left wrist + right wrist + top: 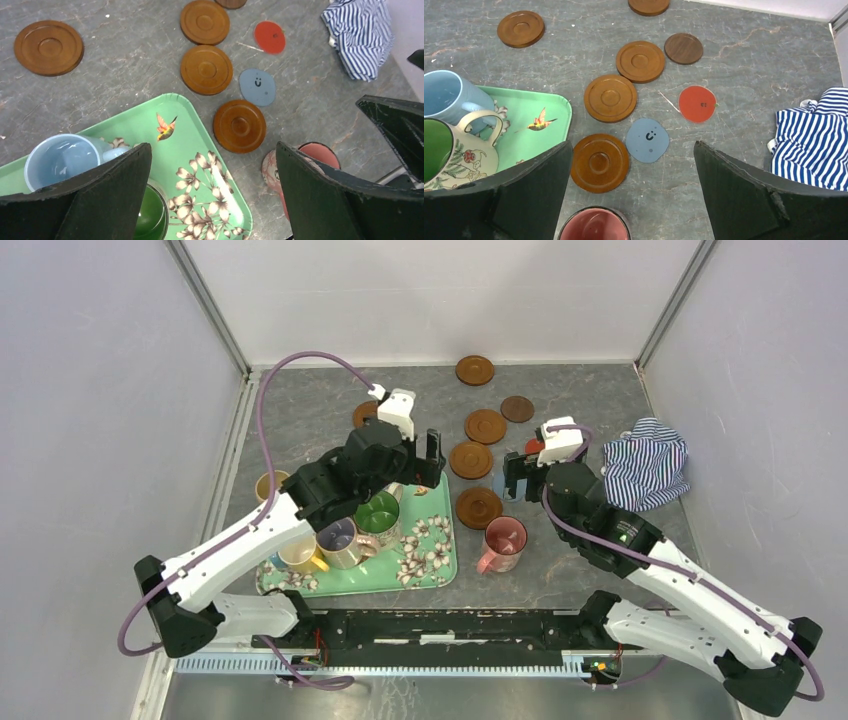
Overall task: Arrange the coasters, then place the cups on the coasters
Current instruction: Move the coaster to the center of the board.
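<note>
Several orange-brown wooden coasters (470, 460) lie scattered on the grey table, with a dark brown one (683, 48), a red one (697, 103) and a blue-grey one (647, 139) among them. A pink cup (503, 540) stands on the bare table beside the nearest wooden coaster (599, 162). The green cup (378, 512), lilac cup (338, 537), yellow cup (298, 553) and light blue cup (57, 157) stand on the green floral tray (432, 558). My left gripper (212, 150) hovers open over the tray's far corner. My right gripper (632, 145) hangs open above the blue-grey coaster. Both hold nothing.
A blue-and-white striped cloth (648, 465) is bunched at the right. A tan cup (268, 485) stands off the tray by the left wall. One wooden coaster (475, 370) lies against the back wall. White walls enclose the table on three sides.
</note>
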{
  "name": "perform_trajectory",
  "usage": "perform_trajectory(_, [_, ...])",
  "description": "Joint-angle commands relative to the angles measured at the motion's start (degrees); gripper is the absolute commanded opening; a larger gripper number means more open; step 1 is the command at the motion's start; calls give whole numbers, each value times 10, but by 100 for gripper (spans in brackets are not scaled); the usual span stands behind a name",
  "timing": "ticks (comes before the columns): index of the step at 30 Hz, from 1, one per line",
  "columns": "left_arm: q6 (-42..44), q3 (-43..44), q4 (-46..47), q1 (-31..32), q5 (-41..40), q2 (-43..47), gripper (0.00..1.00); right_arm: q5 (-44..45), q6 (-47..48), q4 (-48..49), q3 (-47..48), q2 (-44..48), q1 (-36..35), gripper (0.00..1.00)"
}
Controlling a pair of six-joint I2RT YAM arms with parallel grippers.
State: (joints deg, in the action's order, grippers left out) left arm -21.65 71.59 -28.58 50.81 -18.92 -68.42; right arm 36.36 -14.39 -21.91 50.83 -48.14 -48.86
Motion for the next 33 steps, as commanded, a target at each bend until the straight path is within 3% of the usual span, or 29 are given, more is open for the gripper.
perform_trajectory(1, [-32, 13, -14, 29, -69, -5, 99, -7, -25, -16, 1, -5, 9, 98])
perform_trajectory(6, [-29, -1, -3, 10, -57, 3, 99, -13, -43, -25, 9, -28, 14, 98])
perform_trajectory(16, [-35, -11, 53, -130, 39, -51, 100, -48, -22, -29, 30, -82, 53, 98])
perform_trajectory(25, [-68, 43, 109, -251, 108, -226, 100, -163, -20, 7, 8, -102, 127, 98])
perform_trajectory(33, [-53, 188, 108, -309, 134, -417, 100, -192, -4, 19, 4, -107, 141, 98])
